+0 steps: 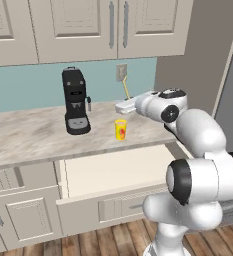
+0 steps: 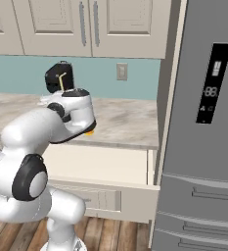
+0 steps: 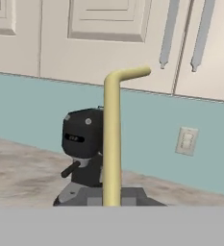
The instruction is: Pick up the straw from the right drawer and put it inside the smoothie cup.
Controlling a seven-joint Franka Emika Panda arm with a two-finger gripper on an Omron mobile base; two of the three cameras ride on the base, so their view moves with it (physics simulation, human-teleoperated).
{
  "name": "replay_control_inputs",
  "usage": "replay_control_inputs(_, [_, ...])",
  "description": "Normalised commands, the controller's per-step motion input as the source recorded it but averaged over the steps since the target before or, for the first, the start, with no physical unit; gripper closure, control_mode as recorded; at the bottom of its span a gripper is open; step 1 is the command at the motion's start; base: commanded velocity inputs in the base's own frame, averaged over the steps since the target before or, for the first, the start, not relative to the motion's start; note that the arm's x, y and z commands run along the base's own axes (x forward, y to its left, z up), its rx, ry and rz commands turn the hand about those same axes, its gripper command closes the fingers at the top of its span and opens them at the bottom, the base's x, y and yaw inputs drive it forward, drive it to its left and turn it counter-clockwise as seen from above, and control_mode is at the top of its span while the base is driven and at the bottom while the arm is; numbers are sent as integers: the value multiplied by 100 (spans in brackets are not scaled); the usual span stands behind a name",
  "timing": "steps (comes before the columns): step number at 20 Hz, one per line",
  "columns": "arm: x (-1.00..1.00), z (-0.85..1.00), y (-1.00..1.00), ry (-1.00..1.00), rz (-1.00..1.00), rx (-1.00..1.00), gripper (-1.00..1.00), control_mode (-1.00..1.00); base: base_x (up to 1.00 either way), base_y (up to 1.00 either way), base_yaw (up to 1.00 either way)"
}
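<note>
Straw (image 1: 125,86), pale yellow, stands upright with its bent top uppermost, clamped in the closed end effector (image 1: 122,106) above the worktop (image 1: 33,135), just behind and above the smoothie cup (image 1: 120,129), whose open mouth lies below its lower end.

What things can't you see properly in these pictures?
- The smoothie cup: in the right base view the arm covers all but an orange sliver.
- The straw's lower end: in the hand view the grey gripper part hides it, so the jaws' grip is unseen.
- The right drawer's handle: in the left base view the arm hides most of it.
- The coffee machine: in the right base view the arm hides its base.
</note>
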Motion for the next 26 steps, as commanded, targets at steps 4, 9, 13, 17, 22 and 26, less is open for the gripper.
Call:
replay_control_inputs(4, [41, -31, 0, 0, 0, -11, 100, -100, 0, 0, 0])
replay_control_inputs(9, [32, -36, -6, 0, 0, -7, 100, -100, 0, 0, 0])
replay_control_inputs(13, [21, -34, -11, 0, 0, -2, 100, -100, 0, 0, 0])
replay_control_inputs(17, [4, -27, -15, 0, 0, 0, 100, -100, 0, 0, 0])
replay_control_inputs(22, [0, -3, -9, 0, 0, 0, 100, -100, 0, 0, 0])
replay_control_inputs(26, [0, 0, 0, 0, 0, 0, 100, -100, 0, 0, 0])
